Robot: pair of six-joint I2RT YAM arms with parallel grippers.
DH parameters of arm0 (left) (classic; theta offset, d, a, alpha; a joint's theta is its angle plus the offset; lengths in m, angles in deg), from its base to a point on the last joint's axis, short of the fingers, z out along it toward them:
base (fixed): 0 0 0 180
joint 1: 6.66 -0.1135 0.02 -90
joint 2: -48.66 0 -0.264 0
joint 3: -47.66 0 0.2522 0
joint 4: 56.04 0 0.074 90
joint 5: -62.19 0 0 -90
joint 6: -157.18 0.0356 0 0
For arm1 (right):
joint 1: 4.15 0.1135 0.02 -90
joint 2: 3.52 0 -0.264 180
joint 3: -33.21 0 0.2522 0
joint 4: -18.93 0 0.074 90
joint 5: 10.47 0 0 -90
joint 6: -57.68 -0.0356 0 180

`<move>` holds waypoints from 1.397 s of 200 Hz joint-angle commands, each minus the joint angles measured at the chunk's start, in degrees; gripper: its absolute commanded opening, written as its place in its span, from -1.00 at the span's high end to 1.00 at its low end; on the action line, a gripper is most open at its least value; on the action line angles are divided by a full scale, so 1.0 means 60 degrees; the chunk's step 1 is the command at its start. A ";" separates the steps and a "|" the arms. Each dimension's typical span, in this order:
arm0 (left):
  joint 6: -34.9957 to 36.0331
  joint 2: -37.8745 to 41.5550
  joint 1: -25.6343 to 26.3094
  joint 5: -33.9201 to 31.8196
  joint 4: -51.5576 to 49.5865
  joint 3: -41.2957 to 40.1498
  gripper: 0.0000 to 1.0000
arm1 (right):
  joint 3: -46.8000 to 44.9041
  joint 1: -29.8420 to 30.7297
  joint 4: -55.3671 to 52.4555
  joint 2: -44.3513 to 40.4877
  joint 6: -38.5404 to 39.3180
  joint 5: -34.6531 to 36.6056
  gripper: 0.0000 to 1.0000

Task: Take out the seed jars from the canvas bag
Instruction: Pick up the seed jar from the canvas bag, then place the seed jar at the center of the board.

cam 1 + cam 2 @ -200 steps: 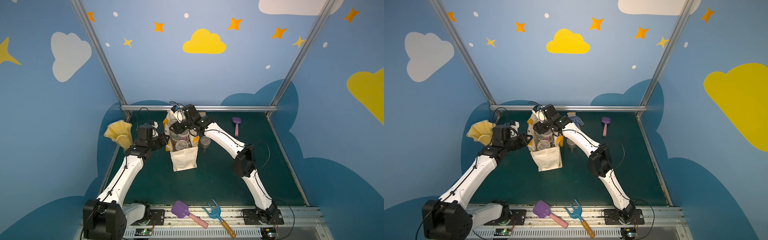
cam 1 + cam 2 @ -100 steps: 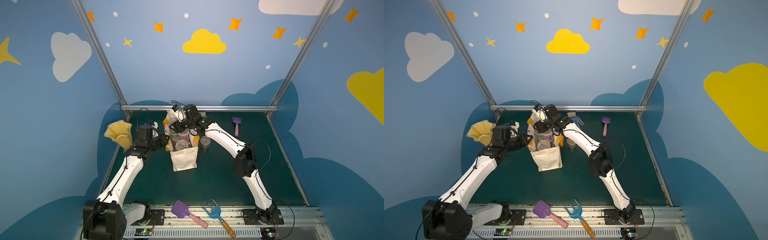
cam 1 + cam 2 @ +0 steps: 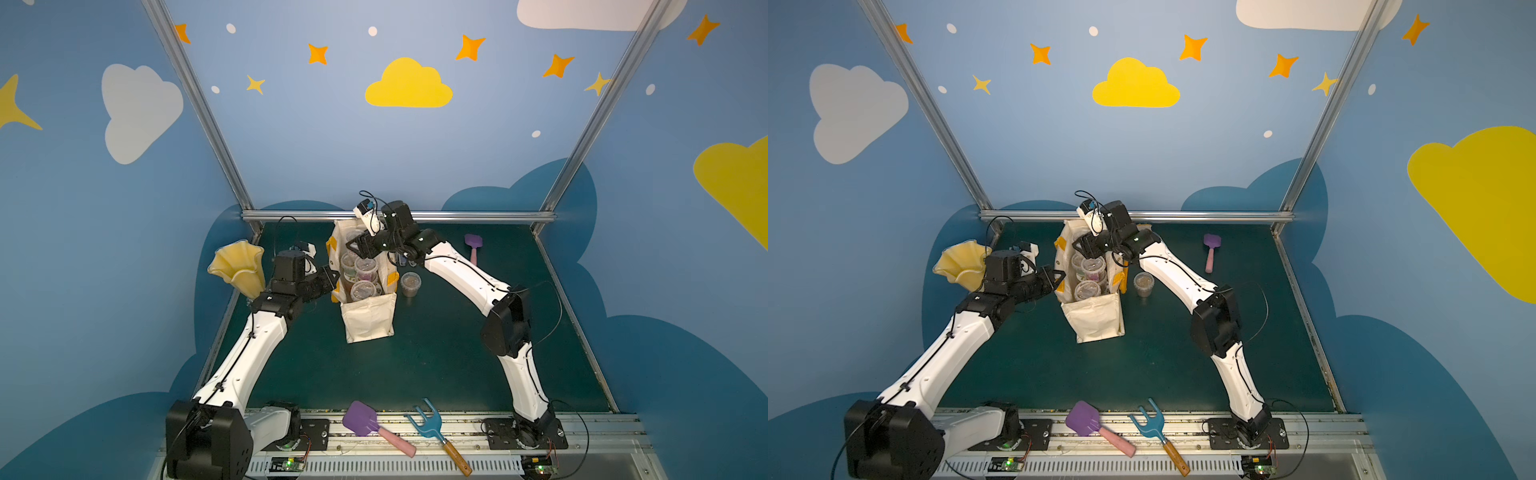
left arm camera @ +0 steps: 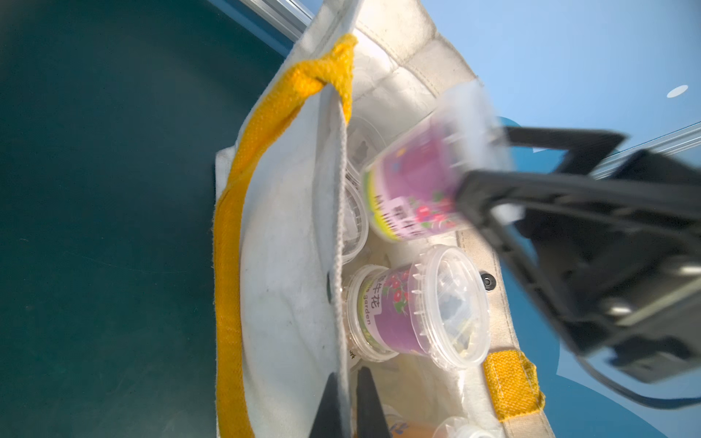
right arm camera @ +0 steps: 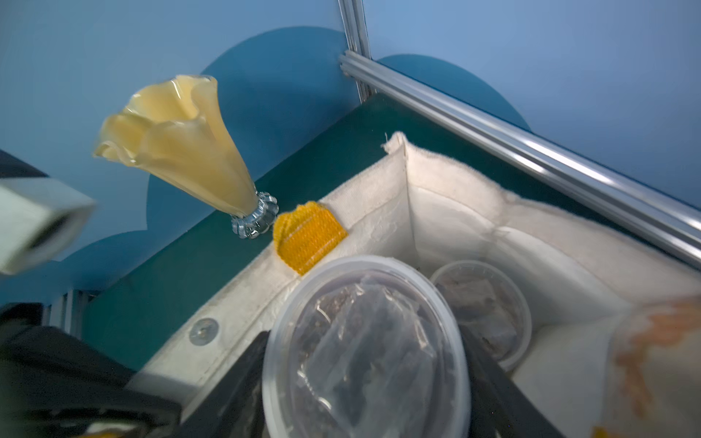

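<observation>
The left gripper (image 4: pixel 348 375) is closed tight on the rim of the canvas bag (image 4: pixel 288 265), with one cloth wall pinched between its fingers. A purple-labelled seed jar (image 4: pixel 413 189) is clasped at the lid between the fingers (image 5: pixel 489 379) of the right gripper (image 5: pixel 366 364) (blurred in the left wrist view), at the bag's mouth. More seed jars (image 4: pixel 413 311) are seen beneath those fingers, inside the bag. A lone jar (image 3: pixel 410 284) is stood outside it on the table (image 3: pixel 436 353).
</observation>
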 commanded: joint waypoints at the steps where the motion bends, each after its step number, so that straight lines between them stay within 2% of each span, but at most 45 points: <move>1: -0.0022 0.0214 0.0047 0.0219 -0.0127 -0.0116 0.91 | -0.0350 -0.0091 0.0813 -0.0889 -0.0251 -0.0268 -0.29; 76: 0.0011 0.0254 0.0034 0.0150 -0.0163 -0.0101 0.91 | -0.2604 -0.0550 0.1683 -0.3328 -0.0126 0.0229 -0.30; 134: 0.0072 0.0175 0.0033 0.0133 -0.0194 -0.0028 0.91 | -0.5689 -0.1326 0.2021 -0.5495 0.0398 0.1683 -0.30; 169: 0.0082 0.0194 0.0021 0.0090 -0.0245 -0.0058 0.91 | -0.7866 -0.1927 0.2556 -0.6431 0.0209 0.2547 -0.30; 189: 0.0103 0.0158 0.0022 0.0090 -0.0243 -0.0058 0.91 | -0.8710 -0.2117 0.2838 -0.6527 0.0229 0.3038 -0.30; 232: 0.0102 0.0161 0.0019 0.0080 -0.0263 0.0000 0.91 | -1.0040 -0.2469 0.3820 -0.6124 -0.0693 0.3737 -0.30; 279: 0.0117 0.0240 0.0019 0.0056 -0.0347 0.0016 0.91 | -1.0118 -0.2494 0.4169 -0.4806 -0.1074 0.4198 -0.30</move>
